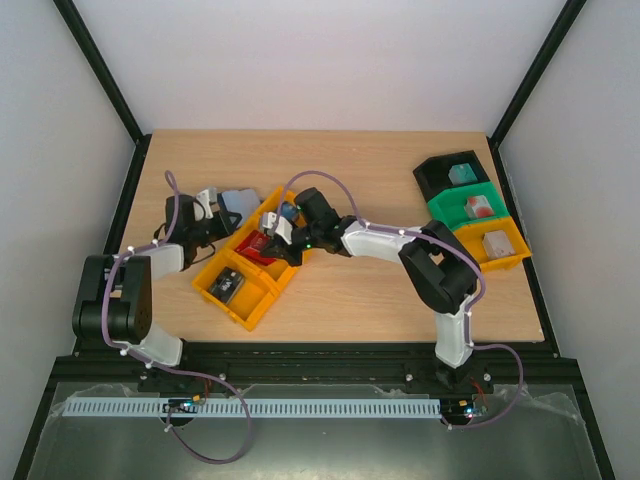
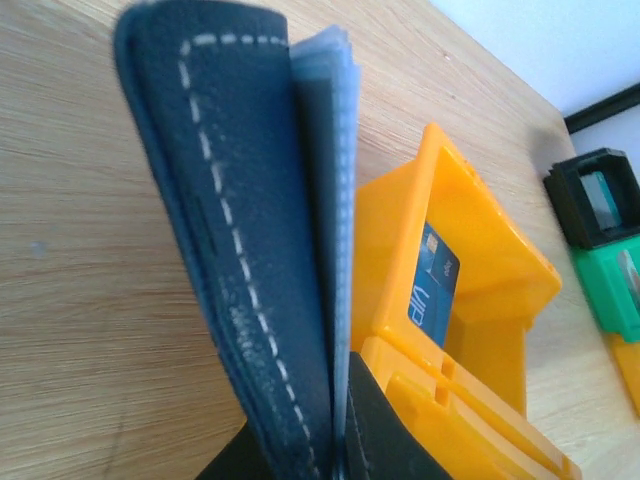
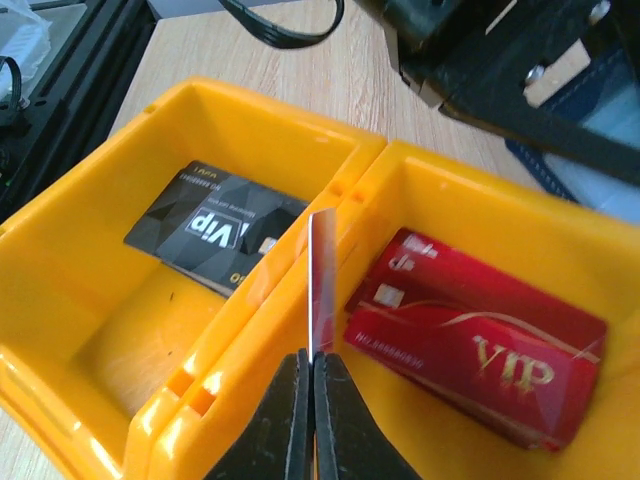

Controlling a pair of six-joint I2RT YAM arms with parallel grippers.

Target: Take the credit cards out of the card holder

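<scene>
My left gripper (image 2: pixel 335 440) is shut on the lower edge of the card holder (image 2: pixel 230 250), a dark navy case with white stitching and pale blue inner leaves, held upright beside the yellow bin (image 2: pixel 470 250). A blue card (image 2: pixel 432 285) leans inside the bin's end compartment. My right gripper (image 3: pixel 315 370) is shut on a thin credit card (image 3: pixel 320 285), seen edge-on over the divider. Red cards (image 3: pixel 480 350) lie in the middle compartment and a black card (image 3: pixel 215 230) in the other end one. From above, the right gripper (image 1: pixel 272 238) hangs over the bin (image 1: pixel 255 300).
A row of black, green and orange bins (image 1: pixel 470 205) stands at the table's back right. The black frame rails run along both table sides. The left arm's gripper body (image 3: pixel 480 60) looms just beyond the yellow bin in the right wrist view.
</scene>
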